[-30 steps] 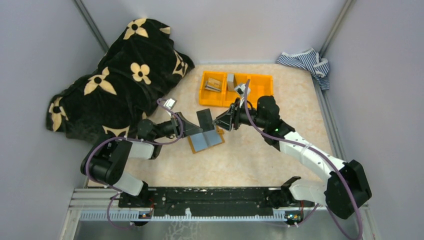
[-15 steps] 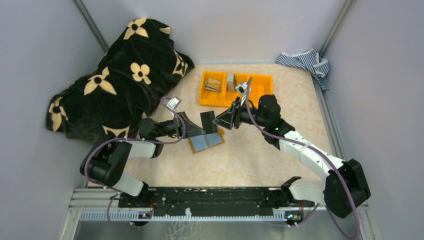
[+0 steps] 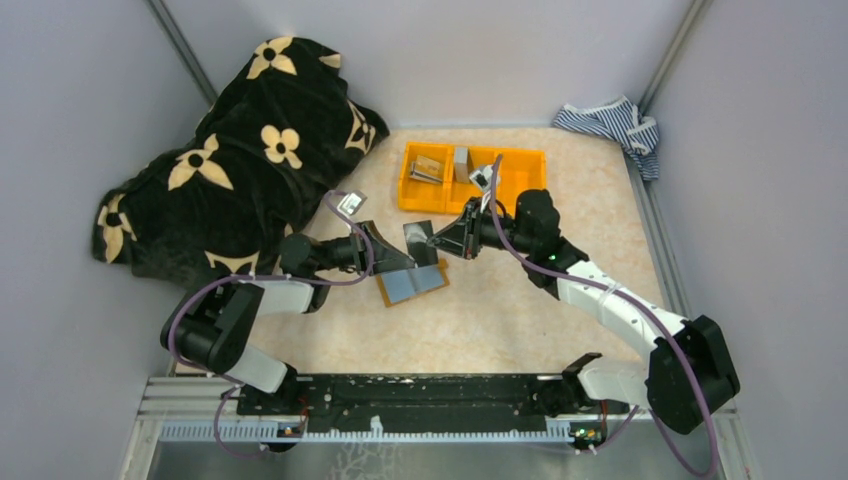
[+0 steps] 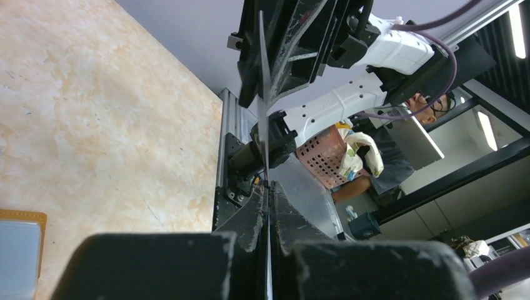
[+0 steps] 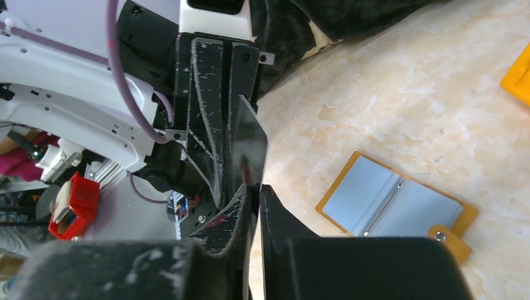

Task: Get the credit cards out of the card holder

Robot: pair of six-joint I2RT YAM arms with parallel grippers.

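The card holder (image 3: 412, 284) lies open on the table, orange-tan with a grey-blue inside, just below both grippers. It also shows in the right wrist view (image 5: 394, 206) and at the left wrist view's edge (image 4: 15, 250). A dark credit card (image 3: 418, 238) hangs in the air above it, held at both ends. My left gripper (image 3: 400, 260) is shut on the card's left end, where the card shows edge-on (image 4: 265, 125). My right gripper (image 3: 437, 243) is shut on the card's other end (image 5: 250, 144).
An orange three-compartment bin (image 3: 520, 180) with several small items stands behind the grippers. A black blanket with cream flowers (image 3: 230, 160) covers the back left. A striped cloth (image 3: 610, 125) lies in the back right corner. Grey walls close in the table.
The card has shifted slightly to the right and turned, now catching light. The right gripper has now closed on it, and the left one has edged right. The card holder has not moved.
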